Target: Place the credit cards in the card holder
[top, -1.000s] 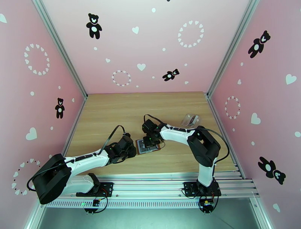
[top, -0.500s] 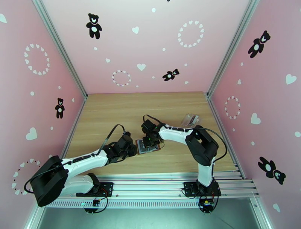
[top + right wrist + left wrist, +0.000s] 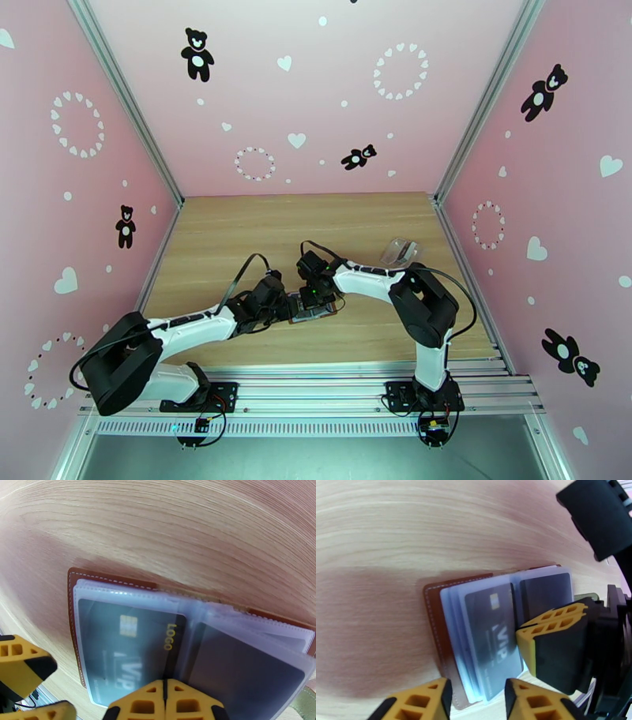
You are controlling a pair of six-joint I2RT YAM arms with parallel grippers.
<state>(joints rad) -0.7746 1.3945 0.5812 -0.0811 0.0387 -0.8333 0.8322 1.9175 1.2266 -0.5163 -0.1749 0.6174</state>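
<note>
The brown card holder (image 3: 434,616) lies open on the wooden table, its see-through pockets fanned out. One dark credit card (image 3: 489,634) marked VIP sits inside the left pocket, also visible as the credit card (image 3: 126,642) in the right wrist view. A second dark card (image 3: 545,592) sits inside the right pocket. My left gripper (image 3: 478,703) is open, its yellow fingers straddling the near edge of the pockets. My right gripper (image 3: 165,701) is shut, tips together, resting on the holder's middle fold (image 3: 313,306).
A clear plastic case (image 3: 399,251) lies at the right side of the table, behind the right arm. Pink walls close in the table on three sides. Both grippers crowd together over the holder near the table's front centre.
My left arm has reached to the right, bringing its gripper from beside the card holder to the holder's left edge. The right arm has stayed over the holder.
</note>
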